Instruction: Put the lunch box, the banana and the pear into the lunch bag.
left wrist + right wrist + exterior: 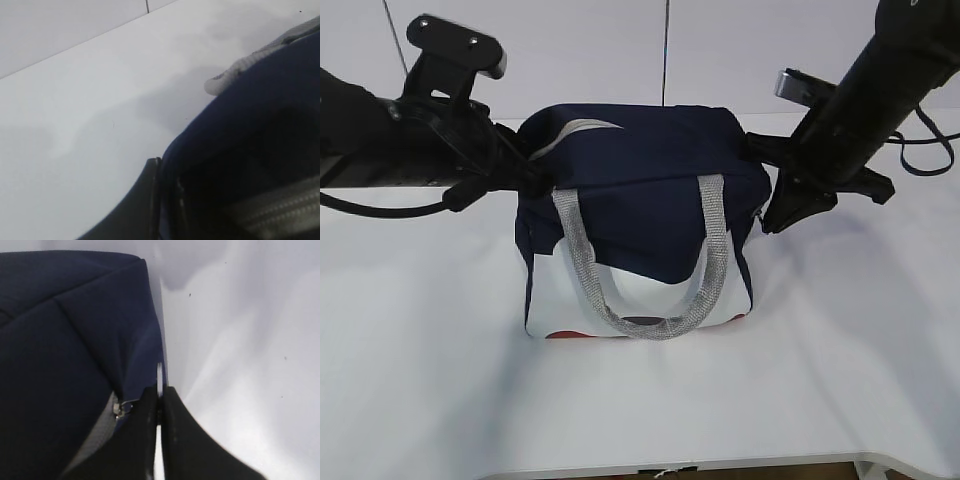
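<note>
We found the lunch bag (645,190) standing upright at the centre of the white table (420,350), its navy top drawn over and closed as far as we could see, its white lower panel facing the exterior camera, and one grey webbing handle (582,268) hanging down the front in a loop. A strip of grey zipper trim lay across the top toward eleven o'clock. The lunch box, the banana and the pear were not visible in any view; whether they lay inside the bag we could not tell. The left gripper (535,180) met the bag at its nine o'clock end, level with the top edge. In the left wrist view only one dark finger (145,200) showed, pressed against navy fabric with a strip of grey zipper trim (280,210) at four o'clock — the jaws were drawn together, and appeared to pinch the cloth, though the far finger was hidden. The right gripper (775,215) stood at the bag's three o'clock end, its arm slanting down from one o'clock. In the right wrist view its two dark fingers (172,440) were pressed nearly together on a thin pale tab (159,377) that stood up between them — the metal zipper slider (118,408) sat just beside, at nine o'clock of the fingertips, where the grey zipper trim ended at the bag's corner.
</note>
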